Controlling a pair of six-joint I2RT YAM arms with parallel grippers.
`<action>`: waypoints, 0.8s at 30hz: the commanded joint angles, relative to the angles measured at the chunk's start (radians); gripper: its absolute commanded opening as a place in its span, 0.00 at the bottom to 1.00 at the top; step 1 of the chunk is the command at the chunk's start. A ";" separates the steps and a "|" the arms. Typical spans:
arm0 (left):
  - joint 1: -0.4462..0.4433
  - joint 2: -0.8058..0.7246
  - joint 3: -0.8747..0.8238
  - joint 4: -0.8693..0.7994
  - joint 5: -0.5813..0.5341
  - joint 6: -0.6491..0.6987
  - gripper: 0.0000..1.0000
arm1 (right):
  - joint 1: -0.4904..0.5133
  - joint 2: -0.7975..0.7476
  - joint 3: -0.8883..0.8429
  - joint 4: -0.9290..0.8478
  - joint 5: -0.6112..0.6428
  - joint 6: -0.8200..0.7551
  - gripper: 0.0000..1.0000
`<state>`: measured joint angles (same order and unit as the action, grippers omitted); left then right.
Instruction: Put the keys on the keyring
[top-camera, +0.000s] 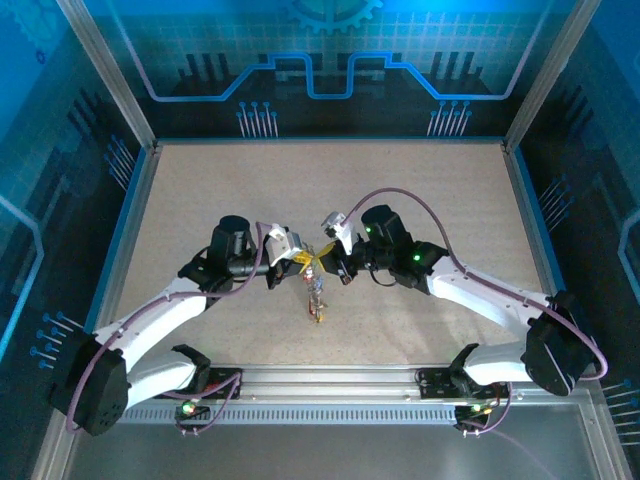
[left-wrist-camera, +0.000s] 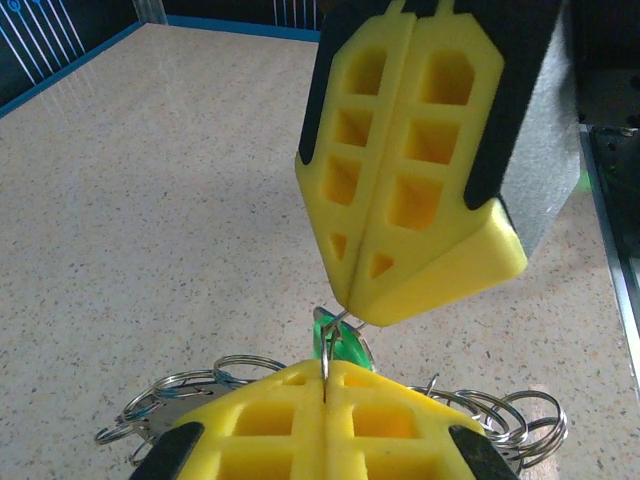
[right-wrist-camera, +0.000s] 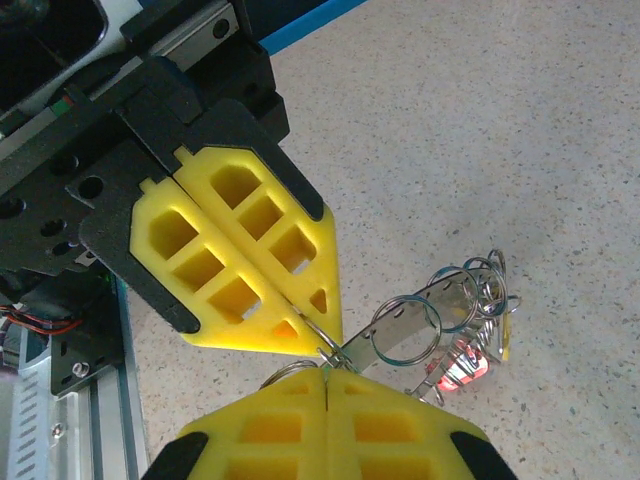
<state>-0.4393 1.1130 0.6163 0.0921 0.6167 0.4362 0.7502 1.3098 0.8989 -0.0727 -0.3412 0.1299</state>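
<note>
Item 1, my left tool (top-camera: 296, 262): closed tight, pinching the thin wire of the keyring (left-wrist-camera: 328, 352).
Item 2, my right tool (top-camera: 328, 262): closed likewise on the same wire, tip to tip with the left, at the centre of the top view.
Item 3, the keys (top-camera: 316, 298): a bunch trailing just below both tips in frame, over the speckled worktop (top-camera: 420, 190). I cannot tell whether they touch it. A green tag (left-wrist-camera: 347, 348) and a red tag (right-wrist-camera: 460, 368) are among them.
</note>
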 joint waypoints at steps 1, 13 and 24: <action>0.004 -0.001 0.005 0.072 0.017 -0.028 0.00 | 0.022 -0.004 0.028 0.030 -0.005 -0.002 0.00; 0.007 -0.023 -0.007 0.071 0.036 0.012 0.00 | 0.007 -0.026 0.020 -0.004 0.051 0.002 0.00; 0.006 -0.036 -0.035 0.146 0.125 0.005 0.00 | -0.009 -0.046 -0.007 0.019 0.055 0.020 0.00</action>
<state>-0.4332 1.1046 0.5854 0.1722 0.6594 0.4240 0.7494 1.2945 0.8982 -0.0849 -0.2932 0.1310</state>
